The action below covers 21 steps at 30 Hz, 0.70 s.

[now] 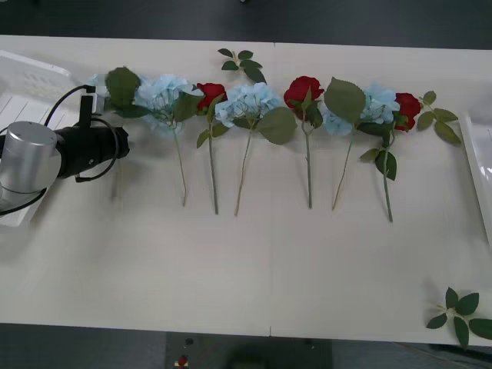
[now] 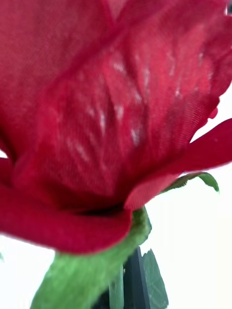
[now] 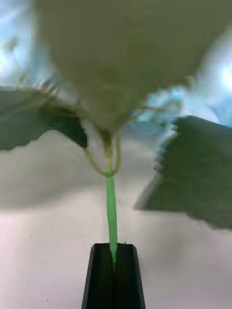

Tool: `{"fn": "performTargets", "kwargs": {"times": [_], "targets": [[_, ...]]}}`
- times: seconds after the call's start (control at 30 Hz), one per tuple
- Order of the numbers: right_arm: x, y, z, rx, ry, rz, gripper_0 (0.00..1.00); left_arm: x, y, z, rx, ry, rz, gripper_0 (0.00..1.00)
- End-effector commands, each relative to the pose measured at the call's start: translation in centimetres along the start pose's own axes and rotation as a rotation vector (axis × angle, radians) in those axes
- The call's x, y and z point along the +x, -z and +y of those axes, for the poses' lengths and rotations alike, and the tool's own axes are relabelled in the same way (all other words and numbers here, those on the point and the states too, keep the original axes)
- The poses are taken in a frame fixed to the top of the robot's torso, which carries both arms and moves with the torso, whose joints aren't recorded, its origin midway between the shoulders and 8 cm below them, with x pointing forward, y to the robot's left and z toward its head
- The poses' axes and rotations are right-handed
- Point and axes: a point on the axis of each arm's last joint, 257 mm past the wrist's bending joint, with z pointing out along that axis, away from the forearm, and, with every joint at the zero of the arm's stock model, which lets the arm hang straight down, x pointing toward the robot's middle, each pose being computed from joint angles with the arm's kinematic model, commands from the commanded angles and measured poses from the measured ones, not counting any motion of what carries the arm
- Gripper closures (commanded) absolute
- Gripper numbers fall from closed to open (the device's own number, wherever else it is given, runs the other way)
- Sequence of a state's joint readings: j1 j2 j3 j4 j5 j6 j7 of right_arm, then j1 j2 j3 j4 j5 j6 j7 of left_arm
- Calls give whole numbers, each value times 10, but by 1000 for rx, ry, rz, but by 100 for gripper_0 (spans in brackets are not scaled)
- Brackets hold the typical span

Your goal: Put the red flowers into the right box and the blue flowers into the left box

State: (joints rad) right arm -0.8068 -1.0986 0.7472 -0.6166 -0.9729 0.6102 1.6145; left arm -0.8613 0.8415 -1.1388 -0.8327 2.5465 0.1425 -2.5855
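Left wrist view: your left end effector is clenched on a blue flower's stem, long axis running straight out from the fingers toward the flower's head. Front view places that arm at the table's left end. Right wrist view adds a red flower held close; the right end effector is nearly shut.

silver-and-black left arm, looped black cables

White table, leaf sprig at far edge, leaf sprig near corner
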Motion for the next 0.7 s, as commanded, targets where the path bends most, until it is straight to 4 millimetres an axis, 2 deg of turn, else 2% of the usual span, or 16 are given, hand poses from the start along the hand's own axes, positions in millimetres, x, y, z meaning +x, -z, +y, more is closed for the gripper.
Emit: {"fn": "performTargets", "kwargs": {"times": [0.03,0.07,0.13,0.2,0.33,0.57,0.63,0.7], "targets": [[-23,7,-13,18,-38,-48,77,-14,5,15,-28,23,-19,100],[-25,8,-13,17,-44,-52,68,-14,4,14,-26,22,-17,100],[-29,8,-12,11,-59,-65,35,-14,4,15,-27,23,-17,100],[-30,8,-10,5,-68,-68,25,-14,4,13,-24,18,-16,100],[-32,8,-7,0,-67,-76,25,-19,7,10,-6,9,-20,100],[-40,10,6,-28,-68,-90,25,-38,34,-8,159,1,29,100],[-46,15,14,-62,-88,-86,25,-40,41,-9,184,-3,38,100],[-57,32,26,-127,-131,-53,25,-46,49,-12,214,-12,44,100]]}}
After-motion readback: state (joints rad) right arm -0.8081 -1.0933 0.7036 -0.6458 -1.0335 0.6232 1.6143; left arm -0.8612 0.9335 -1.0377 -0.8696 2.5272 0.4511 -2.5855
